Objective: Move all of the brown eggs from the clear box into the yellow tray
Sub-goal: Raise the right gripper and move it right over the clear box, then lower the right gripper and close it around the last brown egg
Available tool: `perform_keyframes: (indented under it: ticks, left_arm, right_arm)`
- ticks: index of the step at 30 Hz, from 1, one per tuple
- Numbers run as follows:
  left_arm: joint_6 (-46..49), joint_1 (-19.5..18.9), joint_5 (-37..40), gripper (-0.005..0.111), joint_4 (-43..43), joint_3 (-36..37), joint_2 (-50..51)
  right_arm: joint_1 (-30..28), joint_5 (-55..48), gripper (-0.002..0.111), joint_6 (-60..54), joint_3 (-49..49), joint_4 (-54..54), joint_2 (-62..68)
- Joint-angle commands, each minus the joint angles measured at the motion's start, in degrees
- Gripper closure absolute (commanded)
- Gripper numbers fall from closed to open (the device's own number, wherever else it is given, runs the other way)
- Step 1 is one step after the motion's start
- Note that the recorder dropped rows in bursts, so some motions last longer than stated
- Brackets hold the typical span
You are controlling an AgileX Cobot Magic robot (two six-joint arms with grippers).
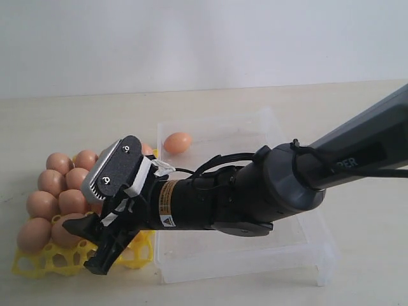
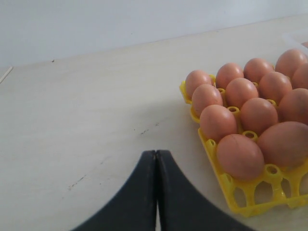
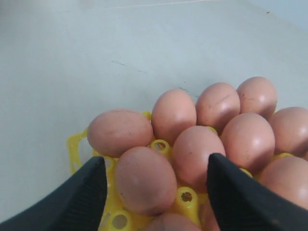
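Note:
The yellow tray (image 1: 57,261) sits at the front left, with several brown eggs (image 1: 43,204) in its cups. One brown egg (image 1: 177,142) lies alone in the far part of the clear box (image 1: 299,239). My right gripper (image 1: 95,245) reaches across the box and hangs over the tray's near side. In the right wrist view the right gripper (image 3: 156,159) is open, its fingers (image 3: 91,190) standing on either side of an egg (image 3: 144,180) that rests in the tray (image 3: 77,144), with a gap on both sides. My left gripper (image 2: 156,152) is shut and empty over bare table beside the tray (image 2: 245,202).
The pale wooden table (image 1: 64,127) runs back to a white wall. The right arm's dark body (image 1: 255,185) lies low across the clear box. Open cups show along the tray's front edge (image 1: 137,252).

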State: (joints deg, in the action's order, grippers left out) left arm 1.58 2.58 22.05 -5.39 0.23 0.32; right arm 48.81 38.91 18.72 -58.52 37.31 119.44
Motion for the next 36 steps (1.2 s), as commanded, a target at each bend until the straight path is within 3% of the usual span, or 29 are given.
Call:
perform_keyframes:
  ticks: [1,8,17,19,22,27,32,36]
  left_arm:
    - [-0.26,0.28,-0.35,0.107,0.07,-0.23,-0.32]
    - [-0.26,0.28,-0.35,0.107,0.07,-0.23,-0.32]
    - [-0.26,0.28,-0.35,0.107,0.07,-0.23,-0.32]
    - [-0.26,0.28,-0.35,0.107,0.07,-0.23,-0.32]
    - [-0.26,0.28,-0.35,0.107,0.07,-0.23,-0.32]
    - [-0.26,0.28,-0.35,0.107,0.07,-0.23,-0.32]
    - [-0.26,0.28,-0.35,0.107,0.07,-0.23,-0.32]
    - [-0.26,0.28,-0.35,0.107,0.07,-0.23,-0.32]
  right_arm:
    - [-0.19,0.60,0.049,0.89,0.27,0.13,-0.78]
    - [-0.19,-1.27,0.049,5.57,0.27,-1.06,-5.86]
    - [-2.90,-25.59,0.050,15.30,-0.38,-1.85,-17.32]
    - [-4.43,-34.84,0.055,19.81,-2.29,-1.48,-18.81]
    - [-7.06,-49.21,0.072,21.93,-6.44,-1.48,-20.39]
    - [-10.33,-56.67,0.108,12.78,-10.99,-4.43,-21.79]
    - [-10.81,-60.63,0.108,-2.53,-13.97,-15.44,-21.00]
    - [-10.81,-65.20,0.108,-3.77,-17.84,-18.28,-18.13]
